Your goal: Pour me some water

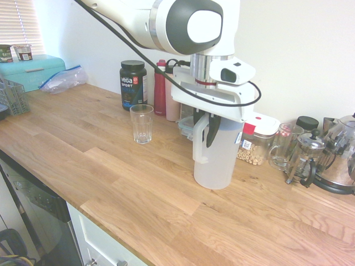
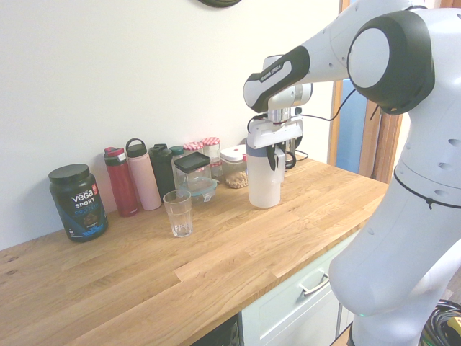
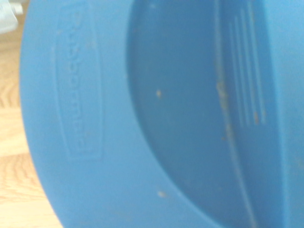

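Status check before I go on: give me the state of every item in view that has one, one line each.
Pitcher: upright on the counter, blue lid on, handle gripped.
Pincer: shut on the pitcher's handle, pointing down.
Glass: upright, empty, standing apart from the pitcher.
Protein tub: upright, lid on.
Red bottle: upright, capped.
French press: upright, lid on.

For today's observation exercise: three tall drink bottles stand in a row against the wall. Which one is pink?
The middle bottle, pale pink with a black loop lid. The red bottle stands on its tub side, the dark bottle on its jar side.
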Controlling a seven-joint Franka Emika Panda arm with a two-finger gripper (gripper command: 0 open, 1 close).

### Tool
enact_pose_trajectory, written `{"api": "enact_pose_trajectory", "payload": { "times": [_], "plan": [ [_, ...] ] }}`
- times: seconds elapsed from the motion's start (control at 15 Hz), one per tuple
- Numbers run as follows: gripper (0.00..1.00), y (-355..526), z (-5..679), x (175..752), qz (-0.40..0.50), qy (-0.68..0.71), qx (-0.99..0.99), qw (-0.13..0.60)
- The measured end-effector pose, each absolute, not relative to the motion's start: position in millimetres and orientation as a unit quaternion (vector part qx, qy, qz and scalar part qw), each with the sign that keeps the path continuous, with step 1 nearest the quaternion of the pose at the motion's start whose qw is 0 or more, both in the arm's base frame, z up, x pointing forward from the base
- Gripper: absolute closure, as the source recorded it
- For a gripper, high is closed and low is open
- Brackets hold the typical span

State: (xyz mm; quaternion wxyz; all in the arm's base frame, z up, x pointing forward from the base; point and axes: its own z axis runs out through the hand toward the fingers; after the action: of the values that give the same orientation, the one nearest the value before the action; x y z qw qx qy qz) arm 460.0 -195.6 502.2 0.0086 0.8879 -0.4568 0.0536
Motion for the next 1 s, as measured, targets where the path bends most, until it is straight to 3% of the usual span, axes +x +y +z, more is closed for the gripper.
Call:
{"api": "enact_pose_trajectory", "payload": {
  "times": [0.47, 1.0],
  "plan": [
    [1.00, -152, 576, 436, 0.098, -0.337, 0.936, -0.017],
    [1.00, -78, 595, 436, 0.075, -0.107, 0.991, 0.024]
  ]
}}
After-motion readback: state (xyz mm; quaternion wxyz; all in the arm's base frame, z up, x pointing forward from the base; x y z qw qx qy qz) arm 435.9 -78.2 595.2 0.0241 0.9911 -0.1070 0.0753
